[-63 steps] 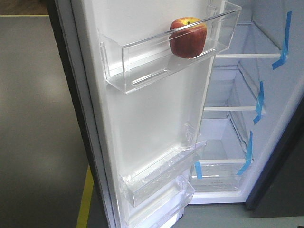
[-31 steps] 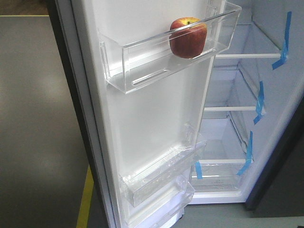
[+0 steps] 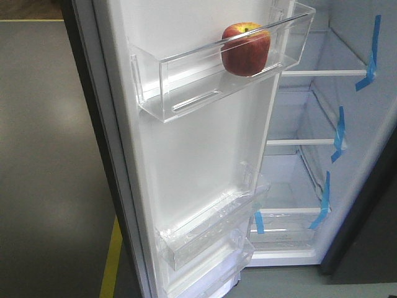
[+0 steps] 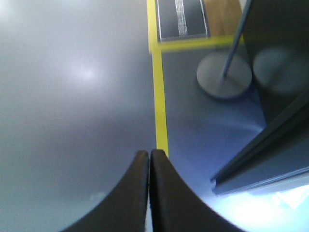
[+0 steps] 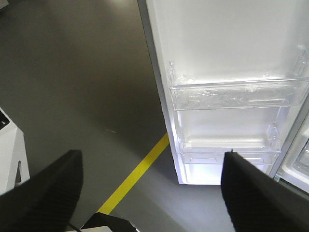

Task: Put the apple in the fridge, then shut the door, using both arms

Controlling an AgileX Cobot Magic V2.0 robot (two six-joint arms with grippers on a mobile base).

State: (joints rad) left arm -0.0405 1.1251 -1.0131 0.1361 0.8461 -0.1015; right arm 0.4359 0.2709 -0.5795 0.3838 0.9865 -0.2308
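The red apple (image 3: 245,49) with a yellow top rests in the upper clear bin (image 3: 186,74) on the inside of the open door (image 3: 192,161). The fridge (image 3: 347,143) stands open, its white inside showing shelves edged with blue tape (image 3: 338,133). No gripper appears in the front view. Seen from its wrist camera, my left gripper (image 4: 148,153) is shut with nothing in it, over the grey floor beside the door's dark lower edge (image 4: 260,164). My right gripper (image 5: 152,157) is open and holds nothing, low down in front of the door's lower bins (image 5: 236,96).
Yellow floor tape (image 4: 158,87) runs along the grey floor and also shows as a yellow line (image 5: 137,174) near the door's foot. A round stand base with a pole (image 4: 223,75) sits by the fridge. A white object (image 5: 9,154) is at the left.
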